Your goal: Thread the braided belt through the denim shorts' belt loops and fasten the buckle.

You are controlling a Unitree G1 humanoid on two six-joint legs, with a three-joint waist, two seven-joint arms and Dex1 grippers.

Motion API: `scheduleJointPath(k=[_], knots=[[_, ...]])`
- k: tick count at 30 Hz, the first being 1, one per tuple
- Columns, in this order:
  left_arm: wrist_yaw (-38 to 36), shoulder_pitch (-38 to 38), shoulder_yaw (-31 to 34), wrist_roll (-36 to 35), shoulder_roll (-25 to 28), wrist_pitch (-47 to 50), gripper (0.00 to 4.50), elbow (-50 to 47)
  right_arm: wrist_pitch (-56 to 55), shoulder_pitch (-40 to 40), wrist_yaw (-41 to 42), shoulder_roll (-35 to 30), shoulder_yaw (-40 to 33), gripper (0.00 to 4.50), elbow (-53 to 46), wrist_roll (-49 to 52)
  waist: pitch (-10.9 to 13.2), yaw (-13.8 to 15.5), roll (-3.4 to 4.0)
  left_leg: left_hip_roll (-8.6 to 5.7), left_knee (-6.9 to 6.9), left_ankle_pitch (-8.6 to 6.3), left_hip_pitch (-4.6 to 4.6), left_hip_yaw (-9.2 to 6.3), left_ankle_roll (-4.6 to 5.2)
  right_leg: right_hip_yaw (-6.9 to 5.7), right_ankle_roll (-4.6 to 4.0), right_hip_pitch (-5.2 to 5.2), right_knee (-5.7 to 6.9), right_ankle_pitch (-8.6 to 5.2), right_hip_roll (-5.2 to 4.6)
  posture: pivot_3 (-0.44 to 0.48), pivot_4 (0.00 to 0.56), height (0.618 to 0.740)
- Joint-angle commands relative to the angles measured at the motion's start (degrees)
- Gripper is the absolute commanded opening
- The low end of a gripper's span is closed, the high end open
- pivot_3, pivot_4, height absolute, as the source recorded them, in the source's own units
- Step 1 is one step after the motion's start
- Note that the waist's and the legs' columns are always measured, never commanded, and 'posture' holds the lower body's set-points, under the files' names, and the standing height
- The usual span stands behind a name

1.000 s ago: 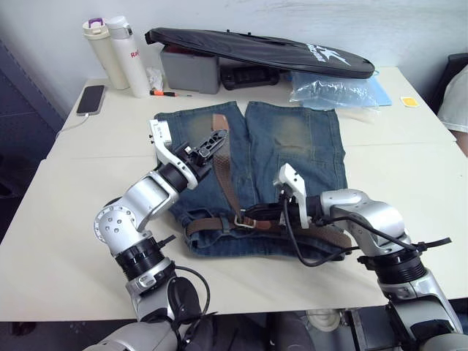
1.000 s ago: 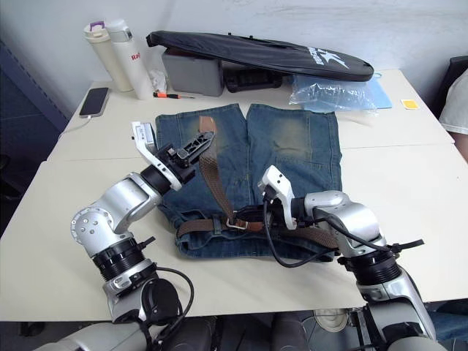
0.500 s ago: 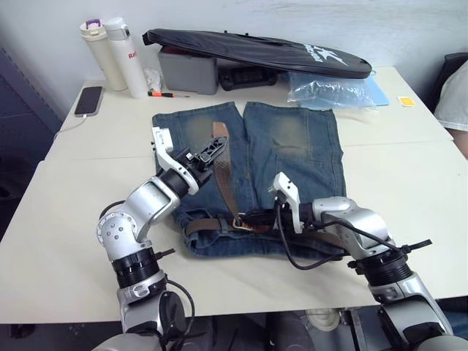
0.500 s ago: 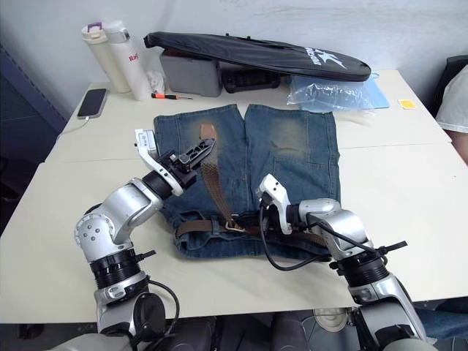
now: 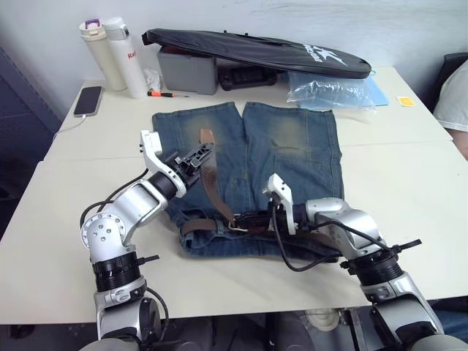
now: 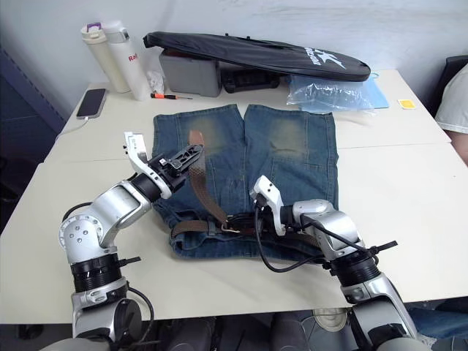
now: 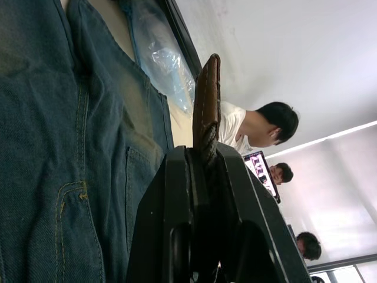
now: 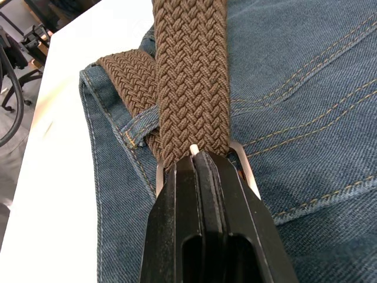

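The denim shorts (image 5: 292, 146) lie flat on the table, waistband toward me. The braided belt (image 5: 216, 194) runs along the waistband and its free end rises up over the left leg. My left gripper (image 5: 199, 152) is shut on that free end just below the tip (image 7: 207, 94), held above the denim. My right gripper (image 5: 245, 219) lies low on the waistband, shut on the buckle (image 8: 244, 168), with the strap (image 8: 191, 82) passing through the metal frame. Beside it, a belt loop (image 8: 138, 121) crosses over the strap.
Along the far table edge stand two bottles (image 5: 117, 47), a phone (image 5: 89, 100), a grey box (image 5: 186, 69), a long black bag (image 5: 256, 51) and a plastic bag (image 5: 333, 91). A person (image 5: 453, 95) sits at the right edge. Bare tabletop (image 5: 66, 219) flanks the shorts.
My left gripper has drawn the belt's free end to the left and slightly toward me. The right gripper with the buckle has slid a little left along the waistband.
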Motion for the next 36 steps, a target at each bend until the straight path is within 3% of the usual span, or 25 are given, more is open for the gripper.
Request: scheduleJointPath(k=[1,11,23,36], knots=[[-1.38,0.65,-1.11,-1.53,1.72,-0.81,0.00,-1.54,-1.30,-0.96,0.90,0.55,-0.10,0.08,0.42,-0.11,0.00,0.01,0.00,0.01,0.00,-0.01,0.00,0.00,0.00,0.01,-0.01,-0.01,0.00,0.00,0.01,0.000,0.150,0.740],[-2.16,1.84,-3.08,-2.08,3.38,-1.90,0.00,-1.61,-2.00,-3.01,2.21,3.72,0.80,0.08,5.88,-0.92,0.00,-0.18,0.01,0.04,0.00,-0.03,0.01,0.02,0.00,0.03,-0.04,-0.01,0.00,0.00,0.05,0.000,0.150,0.740],[-3.52,0.82,-3.94,-1.80,4.71,-2.97,0.00,-0.63,-6.51,-5.02,9.31,2.71,9.15,0.08,17.15,-9.08,-0.16,-1.13,0.06,0.11,-0.03,-0.08,0.06,0.03,-0.03,0.04,-0.08,0.01,-0.01,-0.03,0.11,0.000,0.150,0.740],[-4.23,0.57,-4.95,-1.63,4.44,-4.24,0.00,-0.23,-2.15,-4.84,8.54,-0.72,12.38,0.08,16.17,-13.48,-0.60,-1.02,-0.03,0.11,0.00,-0.11,0.10,0.03,-0.04,0.04,-0.09,0.05,-0.13,-0.03,0.11,0.000,0.150,0.740]])
